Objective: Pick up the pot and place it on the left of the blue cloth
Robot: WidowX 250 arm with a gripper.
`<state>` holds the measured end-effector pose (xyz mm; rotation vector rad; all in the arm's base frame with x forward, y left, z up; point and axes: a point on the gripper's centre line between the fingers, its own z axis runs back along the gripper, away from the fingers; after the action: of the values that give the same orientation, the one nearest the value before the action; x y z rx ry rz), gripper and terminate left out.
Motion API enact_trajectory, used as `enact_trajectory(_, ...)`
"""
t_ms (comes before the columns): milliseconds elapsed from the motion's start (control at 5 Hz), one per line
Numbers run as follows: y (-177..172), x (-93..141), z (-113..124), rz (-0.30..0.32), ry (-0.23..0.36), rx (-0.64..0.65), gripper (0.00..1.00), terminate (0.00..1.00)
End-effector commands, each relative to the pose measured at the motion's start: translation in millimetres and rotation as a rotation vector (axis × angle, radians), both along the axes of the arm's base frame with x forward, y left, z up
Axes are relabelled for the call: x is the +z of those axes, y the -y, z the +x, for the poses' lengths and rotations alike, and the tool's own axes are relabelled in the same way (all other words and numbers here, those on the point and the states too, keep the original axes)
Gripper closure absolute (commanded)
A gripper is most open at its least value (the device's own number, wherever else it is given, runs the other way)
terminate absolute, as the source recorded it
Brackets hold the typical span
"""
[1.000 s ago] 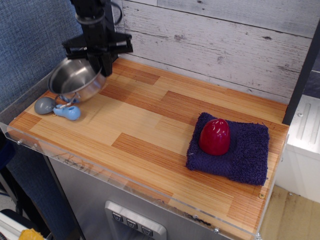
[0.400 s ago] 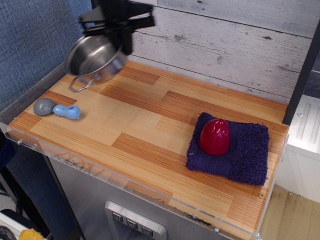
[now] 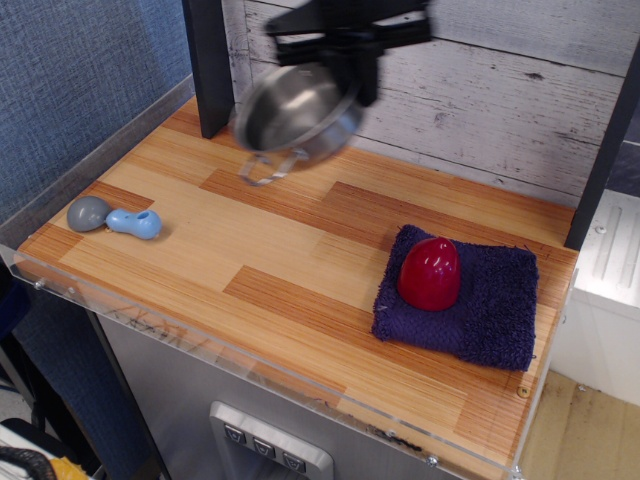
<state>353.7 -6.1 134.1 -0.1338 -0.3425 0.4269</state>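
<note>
Wooden-plank counter (image 3: pixel 270 240); grey-and-blue scoop (image 3: pixel 114 217) lying at left of frame, blue cloth (image 3: pixel 492 305) lying flat at lower right.

The gripper (image 3: pixel 352 45) is black, and the pot (image 3: pixel 296 115) clamped in it is shiny silver steel with a darker grey inside. Below it lies a table (image 3: pixel 250 260) of striped wood in honey and reddish-brown planks. Far right of the gripper and nearer the camera, the cloth (image 3: pixel 490 300) is dark navy, with a glossy red pepper (image 3: pixel 430 273) on it. To the gripper's far left, the scoop (image 3: pixel 115 217) is grey and light blue.
</note>
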Motion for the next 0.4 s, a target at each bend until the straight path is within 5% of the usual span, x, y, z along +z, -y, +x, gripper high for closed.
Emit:
enact_trajectory(0,37.3,-3.1,-7.7,0.025,0.019,-0.074,1.0,0.0)
enact_trajectory(200,33.1,-16.5,-6.4,0.048,-0.001,-0.063,1.0,0.0)
